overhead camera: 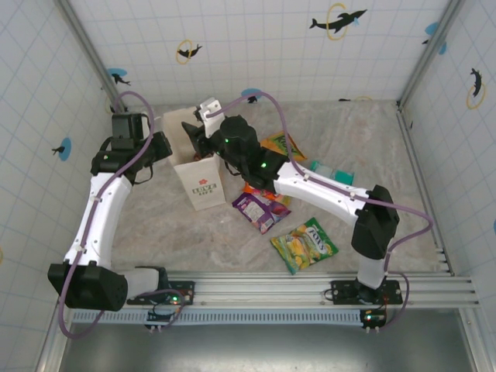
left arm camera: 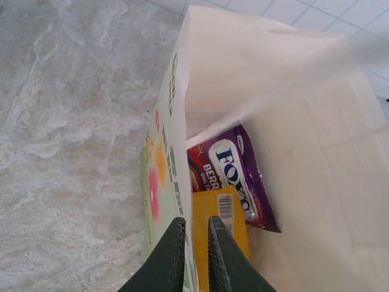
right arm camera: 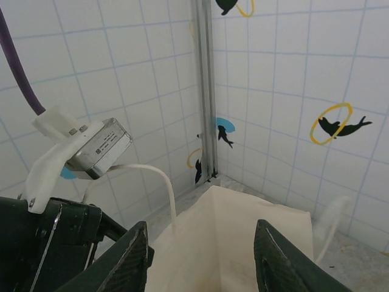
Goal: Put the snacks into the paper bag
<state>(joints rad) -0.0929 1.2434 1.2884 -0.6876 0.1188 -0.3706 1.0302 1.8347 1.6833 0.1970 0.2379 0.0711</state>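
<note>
The cream paper bag (overhead camera: 203, 184) stands upright left of centre. My left gripper (overhead camera: 164, 147) (left arm camera: 194, 243) is shut on the bag's left wall (left arm camera: 165, 164), pinching its rim. Inside the bag lie a purple packet (left arm camera: 238, 173) and an orange packet (left arm camera: 223, 222). My right gripper (overhead camera: 198, 136) (right arm camera: 203, 258) hangs open just above the bag's mouth (right arm camera: 243, 234), with nothing between its fingers. On the table to the right of the bag lie a purple packet (overhead camera: 259, 211), a red-orange one (overhead camera: 273, 195) partly under it, a green-yellow one (overhead camera: 304, 246), an orange one (overhead camera: 280, 144) and a teal one (overhead camera: 332, 171).
Tiled walls close in the back and both sides. The bag stands near the back-left corner post (right arm camera: 206, 91). The left arm's wrist camera (right arm camera: 91, 146) sits close to my right gripper's left finger (right arm camera: 130, 258). A metal rail (overhead camera: 310, 288) runs along the near edge.
</note>
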